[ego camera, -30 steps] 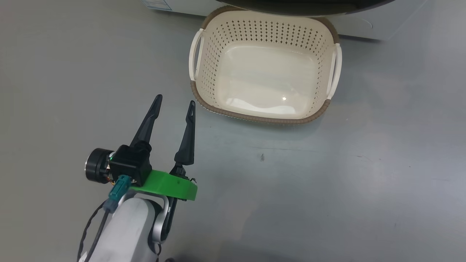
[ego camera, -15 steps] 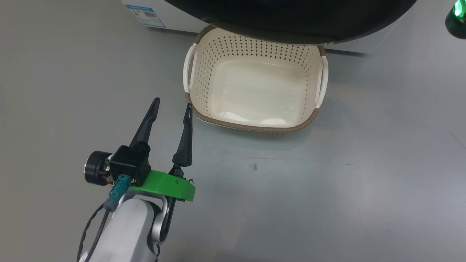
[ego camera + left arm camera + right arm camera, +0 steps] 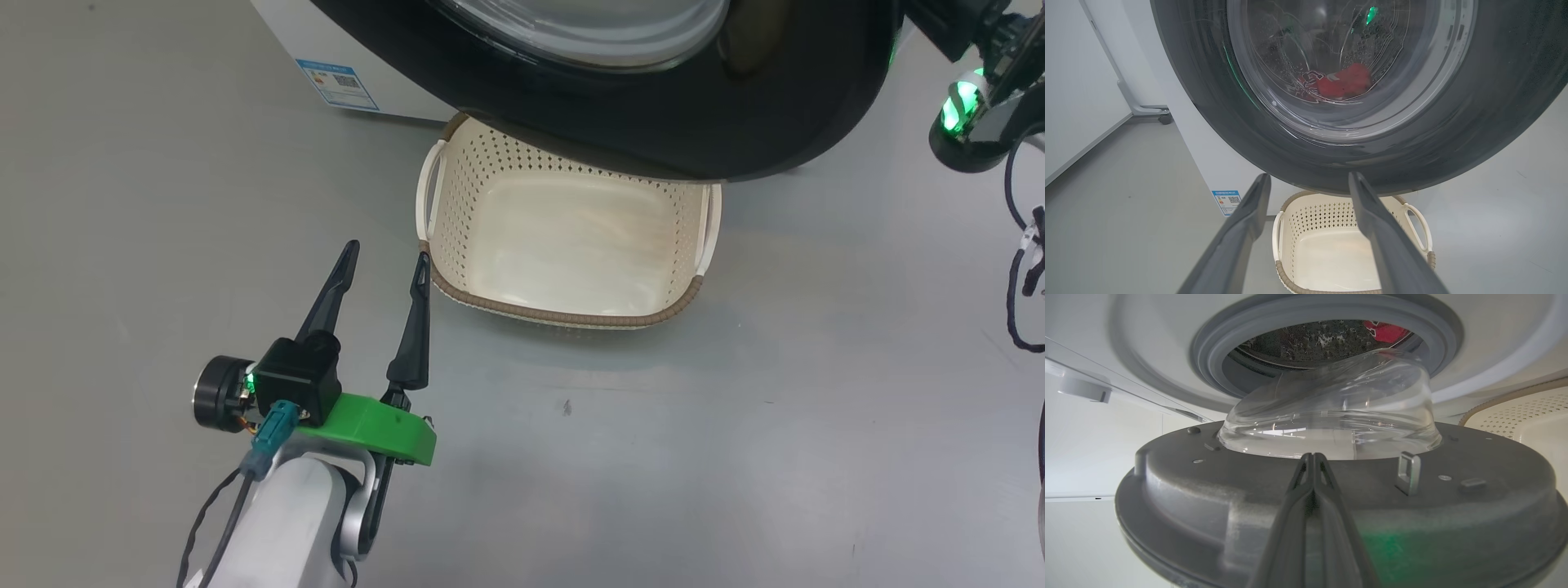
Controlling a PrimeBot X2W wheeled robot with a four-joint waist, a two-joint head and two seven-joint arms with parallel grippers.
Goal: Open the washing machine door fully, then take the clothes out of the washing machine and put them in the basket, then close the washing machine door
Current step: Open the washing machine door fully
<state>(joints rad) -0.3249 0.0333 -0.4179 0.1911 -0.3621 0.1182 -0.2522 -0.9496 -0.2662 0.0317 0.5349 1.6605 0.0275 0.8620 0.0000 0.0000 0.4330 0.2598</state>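
Door: the large round washing machine door point(image 3: 653, 122) with its glossy black rim stands part open at 12 o'clock in the head view, overhanging the basket.
Right claw: the right claw point(image 3: 1312, 455) has its fingers pressed together with nothing between them. The tips are at the door's grey inner face, at 6 o'clock of the clear bulging glass bowl point(image 3: 1327, 408).
Left claw: the left claw point(image 3: 388, 249) has its fingers apart and is empty, at 7 o'clock in the head view above the grey floor point(image 3: 735, 449).
Clothes: the red jersey clothes point(image 3: 1345, 81) lie low inside the big white front-loading washing machine point(image 3: 310, 37), seen through the glass.
Basket: the cream perforated plastic basket point(image 3: 555, 314) with a brown woven-look rim is empty on the floor.
Handling, door: it is rigid and hinged, and probably weighty. The glossy rim looks slippery, so push on the matt inner face or hook the edge, not the glass.
Handling, clothes: they are soft, light and limp. Pinch a raised fold, since trailing cloth may snag the grey rubber gasket point(image 3: 1208, 347).
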